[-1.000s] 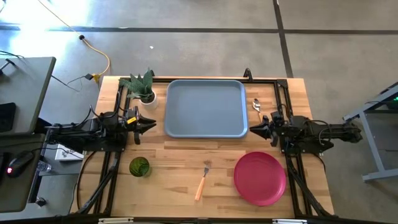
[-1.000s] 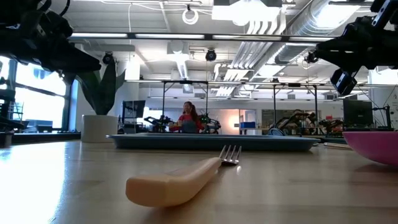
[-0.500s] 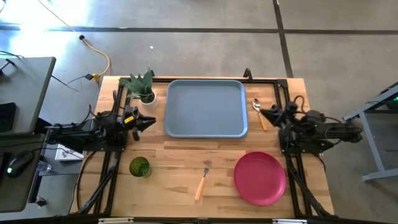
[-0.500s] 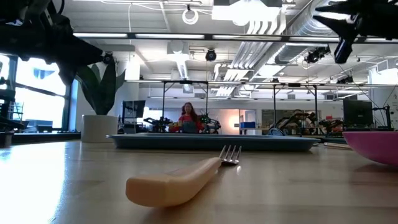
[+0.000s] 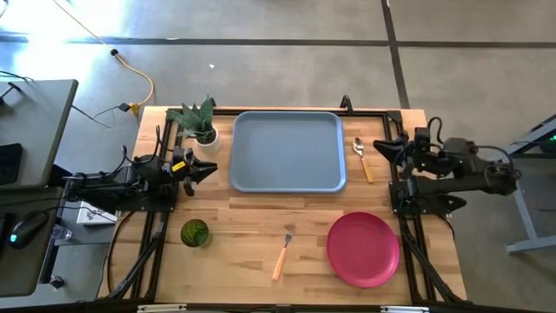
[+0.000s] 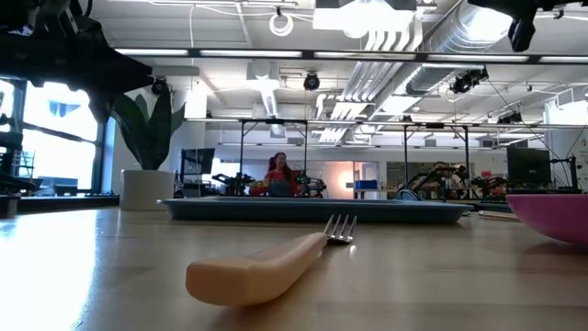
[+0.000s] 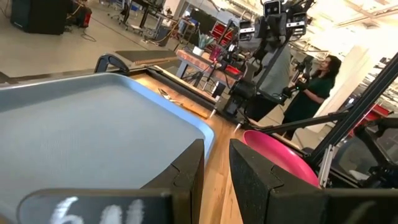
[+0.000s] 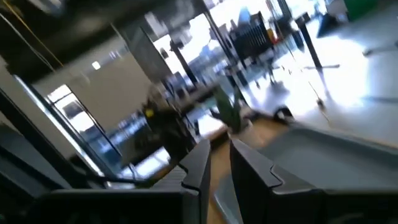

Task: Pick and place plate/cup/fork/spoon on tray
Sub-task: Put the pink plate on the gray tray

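Note:
The light blue-grey tray [image 5: 288, 150] lies at the far middle of the table. The pink-red plate [image 5: 363, 249] rests flat at the near right. The dark green cup [image 5: 195, 233] stands at the near left. The fork [image 5: 283, 250] lies near the front edge, tines toward the tray. The spoon [image 5: 361, 158] lies just right of the tray. My left gripper [image 5: 211, 169] hovers at the tray's left edge, slightly open and empty. My right gripper [image 5: 379, 144] is raised just right of the spoon, slightly open and empty, and its wrist view is blurred.
A leafy plant in a white pot [image 5: 198, 122] stands at the far left corner, close to my left arm. Black frame rails run along both table sides. Bare wood lies between cup, fork and plate. A person [image 7: 314, 87] stands beyond the table's right side.
My right gripper has risen and swung from the tray's near right corner toward the far edge, ending high beside the spoon. It has almost left the top of the low view. Nothing on the table has moved.

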Action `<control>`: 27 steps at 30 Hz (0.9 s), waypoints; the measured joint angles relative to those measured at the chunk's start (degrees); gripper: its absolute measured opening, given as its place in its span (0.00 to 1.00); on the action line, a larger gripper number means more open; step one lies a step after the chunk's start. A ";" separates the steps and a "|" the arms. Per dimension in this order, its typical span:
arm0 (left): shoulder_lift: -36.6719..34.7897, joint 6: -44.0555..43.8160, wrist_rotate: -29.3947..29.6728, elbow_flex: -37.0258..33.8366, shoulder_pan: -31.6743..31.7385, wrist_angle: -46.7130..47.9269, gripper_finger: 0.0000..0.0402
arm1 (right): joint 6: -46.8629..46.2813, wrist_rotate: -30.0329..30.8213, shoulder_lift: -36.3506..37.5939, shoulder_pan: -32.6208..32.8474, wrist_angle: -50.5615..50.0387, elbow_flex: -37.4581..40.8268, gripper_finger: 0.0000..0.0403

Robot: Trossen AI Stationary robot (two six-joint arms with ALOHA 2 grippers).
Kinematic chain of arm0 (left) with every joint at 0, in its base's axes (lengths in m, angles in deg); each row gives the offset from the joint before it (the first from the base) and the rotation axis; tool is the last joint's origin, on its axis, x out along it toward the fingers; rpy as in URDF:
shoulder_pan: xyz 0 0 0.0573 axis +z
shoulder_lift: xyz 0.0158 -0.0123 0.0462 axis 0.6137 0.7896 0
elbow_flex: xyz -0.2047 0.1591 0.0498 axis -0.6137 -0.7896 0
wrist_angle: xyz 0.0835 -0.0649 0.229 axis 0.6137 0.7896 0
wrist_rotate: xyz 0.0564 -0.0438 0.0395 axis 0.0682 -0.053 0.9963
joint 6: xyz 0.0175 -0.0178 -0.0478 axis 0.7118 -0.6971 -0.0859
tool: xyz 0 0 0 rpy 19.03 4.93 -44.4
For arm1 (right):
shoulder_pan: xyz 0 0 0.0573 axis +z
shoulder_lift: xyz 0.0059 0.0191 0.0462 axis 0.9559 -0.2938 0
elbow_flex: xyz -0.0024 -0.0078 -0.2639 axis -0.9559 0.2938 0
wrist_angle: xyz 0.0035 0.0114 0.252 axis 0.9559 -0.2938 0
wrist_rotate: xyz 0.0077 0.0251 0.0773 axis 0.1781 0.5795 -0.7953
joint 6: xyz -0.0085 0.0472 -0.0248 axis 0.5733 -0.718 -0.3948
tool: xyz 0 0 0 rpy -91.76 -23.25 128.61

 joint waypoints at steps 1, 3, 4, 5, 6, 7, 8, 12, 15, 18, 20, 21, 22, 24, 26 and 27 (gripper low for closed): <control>0.00 0.00 0.00 0.00 0.00 0.02 0.16 | -0.56 -0.21 -1.74 0.00 -3.08 -1.94 0.13; 0.00 -0.15 0.00 0.00 -0.01 0.02 0.16 | -1.86 -1.30 -5.22 0.00 -9.14 -5.26 0.13; 0.00 -0.48 -0.02 0.00 0.01 0.02 0.16 | -2.41 -2.11 -6.94 0.00 -11.95 -6.77 0.13; 0.00 -0.83 0.00 0.01 0.00 0.02 0.16 | -2.86 -3.26 -8.57 0.00 -14.38 -8.27 0.13; 0.00 -1.21 -0.01 0.00 0.00 0.02 0.16 | -3.03 -4.56 -10.15 0.00 -16.60 -9.65 0.13; 0.00 -1.53 -0.02 0.00 -0.01 0.02 0.16 | -3.10 -5.79 -11.67 0.00 -18.74 -10.95 0.13; 0.00 -1.78 0.00 0.00 -0.01 0.02 0.16 | -2.99 -6.67 -13.20 0.00 -20.62 -12.12 0.13; 0.00 -2.03 0.00 0.00 -0.01 0.04 0.16 | -1.33 -9.26 -18.68 0.00 -25.43 -15.61 0.13; 0.00 -2.24 0.00 0.00 -0.01 0.04 0.16 | 0.35 -11.59 -22.00 0.00 -26.08 -17.17 0.16; 0.00 -5.11 0.00 0.01 0.00 0.04 0.16 | 2.30 -14.10 -24.96 0.04 -26.18 -17.86 0.20; 0.00 -7.26 0.00 0.00 -0.01 0.04 0.16 | 3.10 -15.54 -26.75 0.04 -26.16 -18.00 0.24; 0.00 -8.12 0.00 0.00 -0.01 0.04 0.16 | 3.81 -16.23 -27.67 0.04 -26.31 -17.99 0.26; 0.00 -8.87 0.00 0.00 0.00 0.04 0.16 | 4.71 -16.63 -28.60 0.04 -26.47 -17.99 0.28; 0.00 -9.49 0.00 0.00 0.01 0.04 0.16 | 7.57 -18.46 -30.26 0.04 -26.85 -17.99 0.33; 0.00 -9.47 -0.02 0.00 0.00 0.02 0.16 | 10.57 -21.28 -32.04 0.04 -27.15 -17.99 0.36; 0.00 -9.49 -0.02 0.00 -0.01 0.02 0.16 | 11.84 -22.70 -32.89 0.04 -27.50 -18.00 0.37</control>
